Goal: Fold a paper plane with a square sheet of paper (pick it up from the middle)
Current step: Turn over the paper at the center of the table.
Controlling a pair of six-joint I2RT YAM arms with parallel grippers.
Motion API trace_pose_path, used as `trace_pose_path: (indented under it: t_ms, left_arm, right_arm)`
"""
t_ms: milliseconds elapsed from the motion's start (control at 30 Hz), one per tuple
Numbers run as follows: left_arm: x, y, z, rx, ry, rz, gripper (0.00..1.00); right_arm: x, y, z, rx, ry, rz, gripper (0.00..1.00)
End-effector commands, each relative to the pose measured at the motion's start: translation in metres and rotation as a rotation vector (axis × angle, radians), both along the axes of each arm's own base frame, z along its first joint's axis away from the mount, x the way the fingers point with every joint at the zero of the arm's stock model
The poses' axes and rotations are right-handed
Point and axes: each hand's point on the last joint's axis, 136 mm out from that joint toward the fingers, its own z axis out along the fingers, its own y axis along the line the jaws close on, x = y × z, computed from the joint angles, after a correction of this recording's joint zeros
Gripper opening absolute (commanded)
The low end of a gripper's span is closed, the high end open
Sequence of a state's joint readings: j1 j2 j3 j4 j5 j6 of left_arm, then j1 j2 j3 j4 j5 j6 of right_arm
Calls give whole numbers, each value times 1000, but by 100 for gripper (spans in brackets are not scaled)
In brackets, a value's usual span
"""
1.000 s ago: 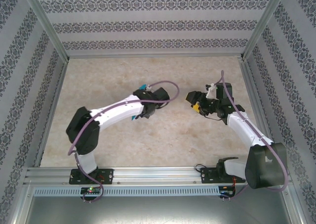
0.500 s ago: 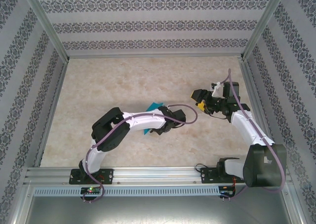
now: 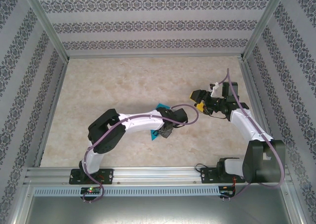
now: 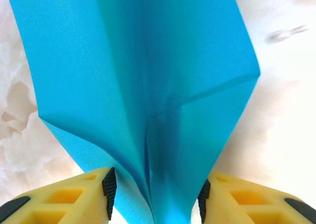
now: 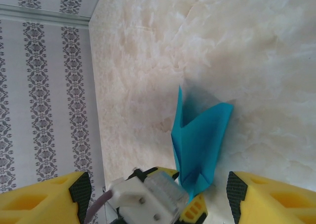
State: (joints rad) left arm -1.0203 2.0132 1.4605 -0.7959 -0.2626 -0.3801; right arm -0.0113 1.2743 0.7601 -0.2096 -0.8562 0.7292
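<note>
The teal-blue paper plane [image 4: 148, 76] lies on the marbled table [image 3: 118, 86] with its narrow end in the gap of the left gripper [image 4: 155, 197]. The yellow fingers [image 4: 64, 197] stand apart on either side of the centre crease, their black pads at the paper's outer edges and not pinching the fold, so the jaws are parted rather than clamped. The left wrist view gives the folds close up: two flaps meet at the crease and widen away from the fingers. The overhead view hides most of that, showing scraps of teal either side of the left wrist, near the middle of the table. The right wrist view looks at the plane from its narrow end, one side rising to a thin point. The left arm is bent sharply at the elbow, forearm reaching right, wrist tipped down. The right gripper [image 3: 197, 99] hovers near, to the right, jaws wide apart and holding nothing, its forearm angled up and left.
</note>
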Motion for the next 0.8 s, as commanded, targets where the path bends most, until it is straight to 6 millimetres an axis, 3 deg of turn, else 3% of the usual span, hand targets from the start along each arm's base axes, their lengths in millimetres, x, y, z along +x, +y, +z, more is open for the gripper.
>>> trace_pose_path:
  t_ms: [0,167,300,533,767]
  left_arm:
    - [-7,-18,25,-133,14,-27,52]
    - [-13,-14,47,-204,24,-18,53]
    - [-21,-4,68,-317,46,3,53]
    - [-13,35,88,-498,49,144,44]
    - [0,68,74,-688,127,292,40]
  right_arm:
    - [-1,2,9,5,-35,31,74]
    - [-10,1,3,-4,-19,34,70]
    - [-19,12,0,3,-3,60,63]
    - [-34,58,-1,-33,-2,140,53]
    - [-53,120,-24,-127,19,259,44]
